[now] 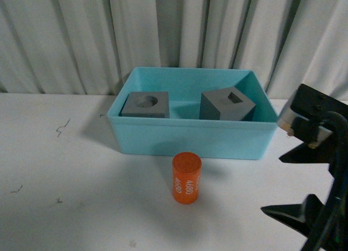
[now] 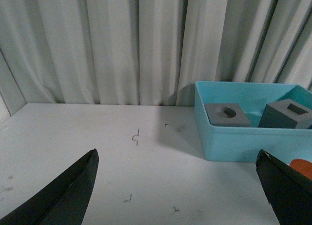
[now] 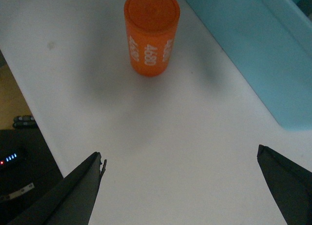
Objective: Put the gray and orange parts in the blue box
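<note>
A pleated pale curtain (image 1: 65,38) hangs behind the matte white table (image 1: 81,180), which carries a few small dark scuffs. Nothing stands between the right gripper (image 3: 179,153) and the orange cylinder (image 1: 186,178). The gripper's dark, pointed fingers are spread wide, empty and apart from it. The smooth cylinder, white digits on its side, stands upright just before the front wall of the blue box (image 1: 190,139). Inside this rimmed plastic bin sit two matte blocks – the gray cube with a round recess (image 1: 145,105) on the left, the gray cube with a square recess (image 1: 227,105) on the right. The left gripper (image 2: 176,152) is likewise spread wide above bare table.
</note>
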Controlling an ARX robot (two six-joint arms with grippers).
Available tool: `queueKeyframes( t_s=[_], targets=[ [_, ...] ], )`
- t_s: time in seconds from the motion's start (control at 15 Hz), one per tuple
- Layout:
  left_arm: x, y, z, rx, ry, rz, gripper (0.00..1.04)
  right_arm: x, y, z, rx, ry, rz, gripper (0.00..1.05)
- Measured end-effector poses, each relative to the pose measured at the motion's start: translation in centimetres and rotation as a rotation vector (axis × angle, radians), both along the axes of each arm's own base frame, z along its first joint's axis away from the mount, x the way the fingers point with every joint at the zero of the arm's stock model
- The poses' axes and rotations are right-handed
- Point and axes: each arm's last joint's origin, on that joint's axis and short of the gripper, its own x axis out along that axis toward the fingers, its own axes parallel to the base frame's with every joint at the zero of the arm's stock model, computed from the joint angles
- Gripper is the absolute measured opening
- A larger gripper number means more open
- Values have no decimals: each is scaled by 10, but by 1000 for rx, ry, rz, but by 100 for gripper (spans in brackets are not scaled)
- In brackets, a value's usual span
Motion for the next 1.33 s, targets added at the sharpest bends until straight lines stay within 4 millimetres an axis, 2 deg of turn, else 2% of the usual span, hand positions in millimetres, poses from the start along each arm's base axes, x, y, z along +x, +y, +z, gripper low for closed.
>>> queueKeyframes(
  t_s=[0.4, 0.73, 1.33],
  targets=[
    [0, 0, 0, 0, 0, 0, 98, 29, 41, -15, 40, 26, 30, 98],
    [0, 0, 0, 0, 0, 0, 98, 51, 59, -20, 59, 25, 21, 98],
    [0, 0, 0, 0, 0, 0, 98, 69, 94, -32, 69, 66, 58, 98]
  ],
)
